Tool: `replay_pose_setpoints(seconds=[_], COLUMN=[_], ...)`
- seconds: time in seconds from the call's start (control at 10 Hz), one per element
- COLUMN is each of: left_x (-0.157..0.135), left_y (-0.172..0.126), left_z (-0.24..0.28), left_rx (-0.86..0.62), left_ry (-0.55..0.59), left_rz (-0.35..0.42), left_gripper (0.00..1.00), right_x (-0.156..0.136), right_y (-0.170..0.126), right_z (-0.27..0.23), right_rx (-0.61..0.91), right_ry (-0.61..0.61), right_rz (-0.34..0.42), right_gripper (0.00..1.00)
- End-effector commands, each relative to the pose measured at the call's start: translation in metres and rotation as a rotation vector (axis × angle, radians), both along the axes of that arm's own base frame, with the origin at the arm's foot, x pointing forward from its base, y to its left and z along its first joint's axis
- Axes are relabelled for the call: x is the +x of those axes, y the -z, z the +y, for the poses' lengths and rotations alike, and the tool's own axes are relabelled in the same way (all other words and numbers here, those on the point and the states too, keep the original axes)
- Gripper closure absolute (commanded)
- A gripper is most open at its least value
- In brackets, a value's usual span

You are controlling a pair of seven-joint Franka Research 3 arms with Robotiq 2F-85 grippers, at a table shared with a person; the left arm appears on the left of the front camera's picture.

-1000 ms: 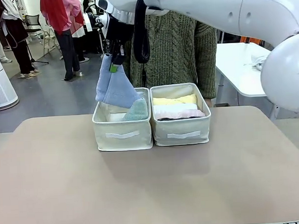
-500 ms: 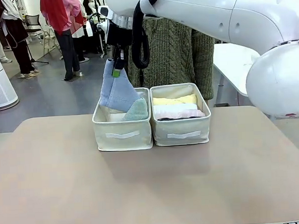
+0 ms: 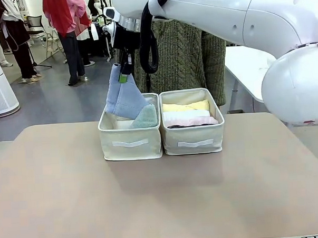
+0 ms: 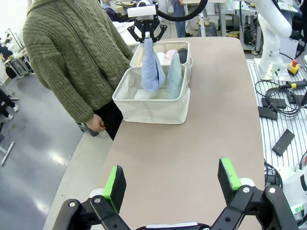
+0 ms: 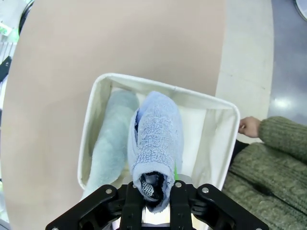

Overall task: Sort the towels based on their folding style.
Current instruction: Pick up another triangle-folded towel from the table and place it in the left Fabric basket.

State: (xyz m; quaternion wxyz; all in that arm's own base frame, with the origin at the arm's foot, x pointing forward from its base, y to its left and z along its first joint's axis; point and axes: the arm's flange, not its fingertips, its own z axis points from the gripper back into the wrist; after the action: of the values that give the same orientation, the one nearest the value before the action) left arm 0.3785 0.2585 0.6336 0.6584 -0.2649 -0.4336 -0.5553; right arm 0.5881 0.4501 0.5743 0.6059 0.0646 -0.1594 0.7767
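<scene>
The desk (image 3: 162, 198) is a broad beige surface, bare in front of the two beige fabric bins that stand touching side by side near its far edge. Behind them stands a person in a green cable-knit sweater (image 3: 190, 54), one hand (image 5: 248, 126) hanging just beyond the desk edge. The right arm (image 3: 233, 15) reaches across from the picture's right to above the left bin (image 3: 130, 144). The right bin (image 3: 193, 138) holds the rolled towels lying side by side: yellow towel (image 3: 186, 106) farthest back, then white towel (image 3: 185, 114), pink towel (image 3: 191, 121), and a sliver of dark grey towel (image 3: 180, 126) at the near wall.

The right tool (image 3: 124, 65) is clamped on the top corner of the periwinkle blue towel (image 3: 124, 95), which hangs down from it with its lower end inside the left bin, just beside the pale teal towel (image 3: 146, 117). The teal towel stands propped on end in that bin, its point up, leaning toward the wall shared with the right bin.

The left tool (image 4: 172, 184) hovers over the bare near part of the desk, well apart from the bins, its green-padded fingers (image 4: 115, 181) spread wide with nothing between them.
</scene>
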Motion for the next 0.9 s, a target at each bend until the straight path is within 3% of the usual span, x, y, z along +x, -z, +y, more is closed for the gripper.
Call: replay_pose_setpoints(seconds=[0.0, 0.8], left_x=[-0.001, -0.001], left_y=[-0.001, -0.001], left_z=[0.0, 0.0], left_rx=[-0.006, -0.006], left_ry=[0.0, 0.0], left_rz=[-0.008, -0.008], left_gripper=[0.0, 0.0], right_x=[0.005, 0.04], right_y=[0.009, 0.053], right_z=[0.002, 0.008], right_rx=[0.016, 0.057], right_ry=[0.014, 0.026], right_rz=[0.012, 0.081], right_gripper=[0.82, 0.82])
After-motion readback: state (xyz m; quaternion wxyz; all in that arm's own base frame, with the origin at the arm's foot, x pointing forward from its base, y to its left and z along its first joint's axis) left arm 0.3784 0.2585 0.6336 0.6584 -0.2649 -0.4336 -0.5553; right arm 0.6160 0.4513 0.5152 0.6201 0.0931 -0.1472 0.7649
